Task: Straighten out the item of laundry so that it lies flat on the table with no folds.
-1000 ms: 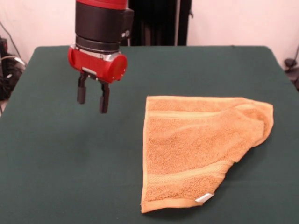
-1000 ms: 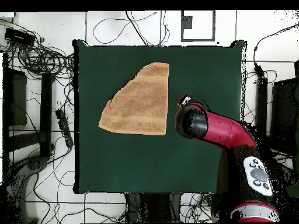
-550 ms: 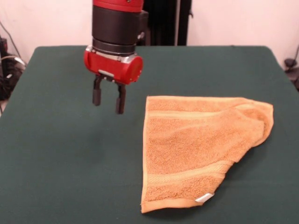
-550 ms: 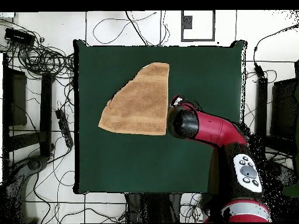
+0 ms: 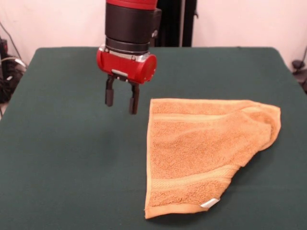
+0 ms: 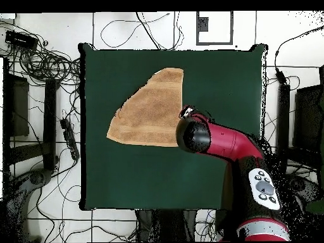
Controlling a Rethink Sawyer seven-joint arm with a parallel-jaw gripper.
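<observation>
The orange-tan towel lies on the dark green table with one corner folded over, so it shows as a rough triangle; a small white tag sits at its near edge. In the overhead view the towel lies in the table's upper left part. My gripper hangs above the table just left of the towel's far left corner, its two black fingers apart and empty. From overhead the red arm covers the gripper and the towel's lower right corner.
Cables and equipment lie on the floor around the table in the overhead view. A black stand rises behind the table's far edge.
The arm has moved steadily rightward in the front view, from the table's left part to right beside the towel's corner. The towel has not moved and the fingers stay apart.
</observation>
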